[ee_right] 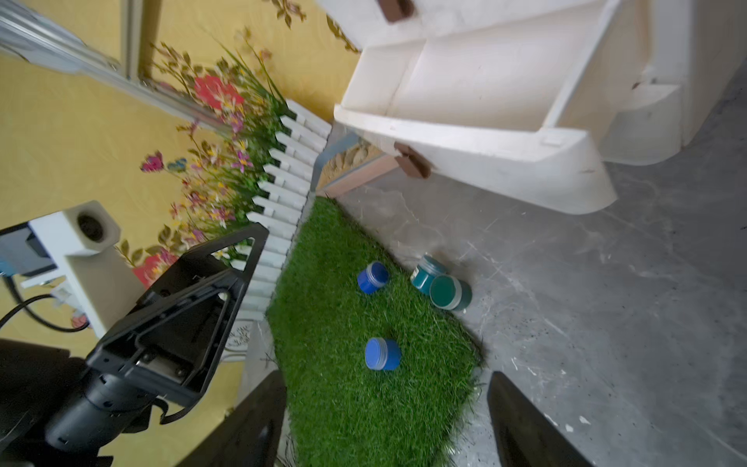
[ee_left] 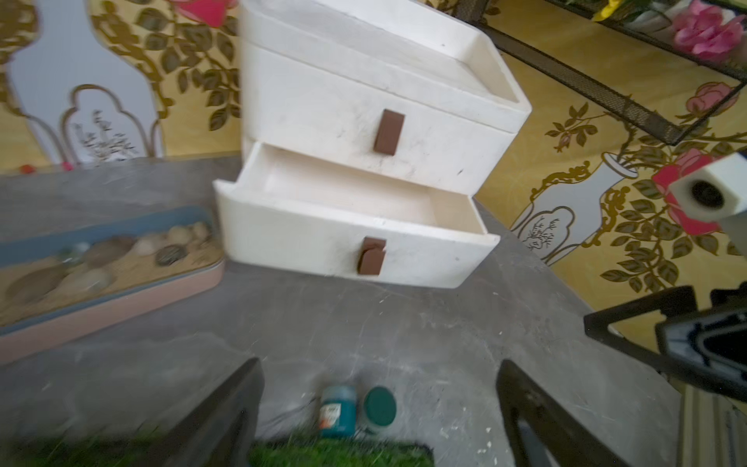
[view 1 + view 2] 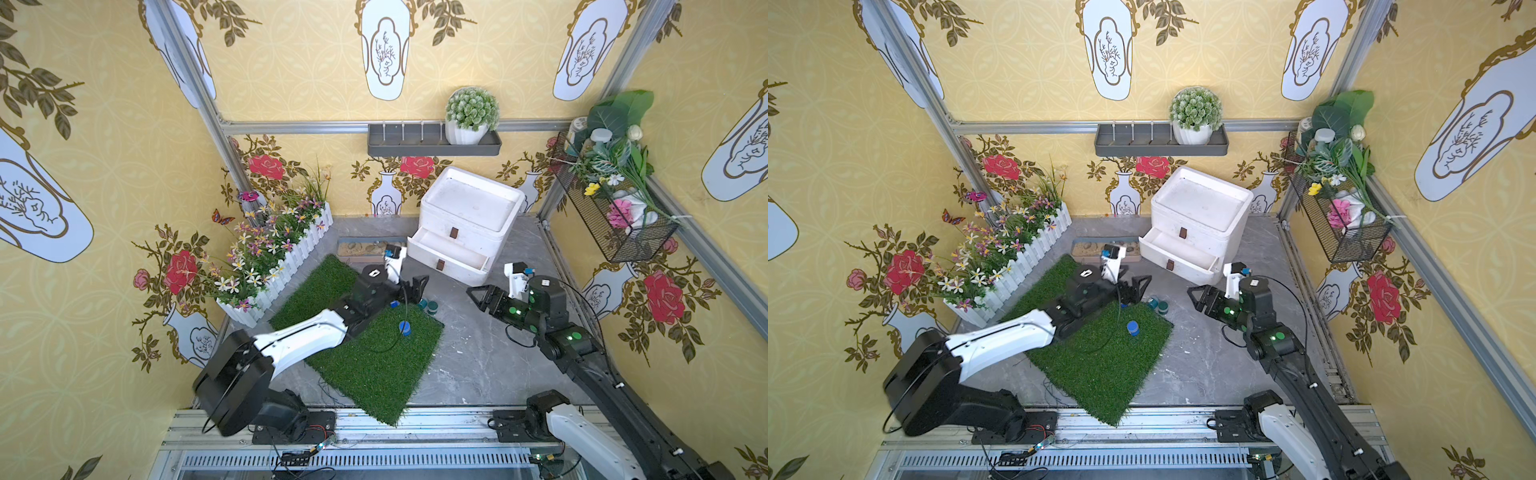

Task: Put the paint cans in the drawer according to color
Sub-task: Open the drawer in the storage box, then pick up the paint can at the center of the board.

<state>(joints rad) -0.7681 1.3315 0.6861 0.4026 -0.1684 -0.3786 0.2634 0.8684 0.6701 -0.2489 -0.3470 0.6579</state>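
The white drawer chest (image 3: pixel 469 208) stands at the back; its lower drawer (image 2: pixel 351 238) is pulled out and looks empty, while the one above is shut. Two teal paint cans (image 3: pixel 428 306) rest together on the grey floor at the grass mat's far edge, one on its side (image 2: pixel 338 410), one beside it (image 2: pixel 380 406). Two blue paint cans lie on the mat (image 1: pixel 372 277) (image 1: pixel 382 354). My left gripper (image 3: pixel 415 289) is open just short of the teal cans, holding nothing. My right gripper (image 3: pixel 473 297) hangs open to their right, empty.
A grass mat (image 3: pixel 365 357) covers the middle of the floor. A tray of sand and pebbles (image 2: pixel 101 283) lies left of the chest. A white picket flower box (image 3: pixel 291 257) lines the left side. A wire basket (image 3: pixel 615 216) and a shelf (image 3: pixel 432 145) hang on the walls.
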